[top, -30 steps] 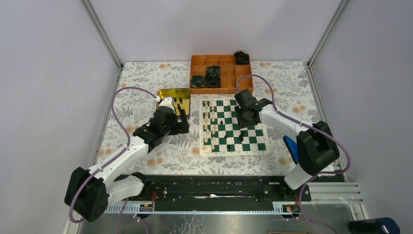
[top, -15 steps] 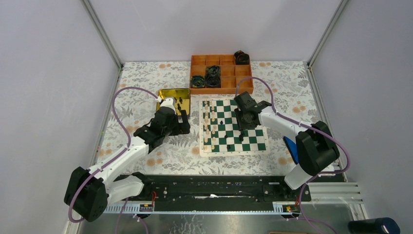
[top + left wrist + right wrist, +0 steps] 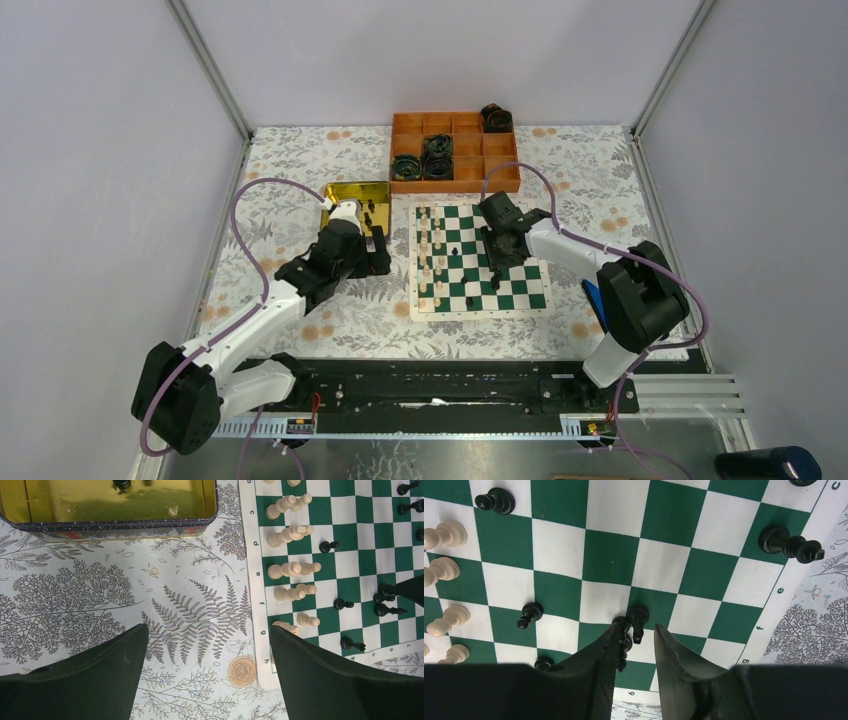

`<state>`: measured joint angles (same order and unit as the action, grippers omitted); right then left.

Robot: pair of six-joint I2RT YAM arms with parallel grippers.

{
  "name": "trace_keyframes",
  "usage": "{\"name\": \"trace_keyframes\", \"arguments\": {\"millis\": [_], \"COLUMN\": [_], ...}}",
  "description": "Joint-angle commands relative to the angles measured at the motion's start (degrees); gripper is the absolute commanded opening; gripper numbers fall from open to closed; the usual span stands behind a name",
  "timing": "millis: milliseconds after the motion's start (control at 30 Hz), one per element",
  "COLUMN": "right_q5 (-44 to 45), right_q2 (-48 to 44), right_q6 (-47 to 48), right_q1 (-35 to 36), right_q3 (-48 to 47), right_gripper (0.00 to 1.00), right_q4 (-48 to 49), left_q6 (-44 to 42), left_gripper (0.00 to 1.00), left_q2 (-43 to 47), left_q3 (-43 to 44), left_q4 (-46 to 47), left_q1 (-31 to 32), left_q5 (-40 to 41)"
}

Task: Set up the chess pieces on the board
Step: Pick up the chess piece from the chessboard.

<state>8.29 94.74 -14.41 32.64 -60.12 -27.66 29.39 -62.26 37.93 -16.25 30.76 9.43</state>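
Your right gripper's [image 3: 638, 630] tapered black fingers stand part-open, not clamped. A black knight [image 3: 639, 616] sits at their mouth on the flat green-and-white board [image 3: 610, 556], near its lettered edge. Knobbed cream pieces [image 3: 287, 570] line the board's left edge. Your left gripper [image 3: 207, 630] gapes wide, holding nothing, above the fern-printed tablecloth [image 3: 75, 590], between the glossy gold tin [image 3: 110, 527] and the board.
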Motion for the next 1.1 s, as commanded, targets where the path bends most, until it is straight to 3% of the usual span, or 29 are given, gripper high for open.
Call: {"name": "trace_keyframes", "arguments": {"millis": [0, 400, 1067], "right_q5": [-0.2, 0.1, 1.8], "right_q2": [0.6, 2.2, 1.6], "right_q6": [-0.5, -0.9, -1.6], "right_q1": [0.5, 0.5, 0.4], "right_q3": [0.2, 0.3, 0.0], "right_gripper": [0.38, 0.32, 0.04], "right_q4": [1.6, 2.6, 1.8], "left_q6": [-1.1, -1.3, -1.4], "left_gripper": [0.99, 0.99, 0.99], "left_q2": [0.4, -0.1, -0.4], "left_q3": [0.2, 0.3, 0.6], "left_q4": [1.7, 1.6, 1.5], "left_q1": [0.4, 0.7, 0.8], "left_q5": [1.3, 1.4, 1.2]}}
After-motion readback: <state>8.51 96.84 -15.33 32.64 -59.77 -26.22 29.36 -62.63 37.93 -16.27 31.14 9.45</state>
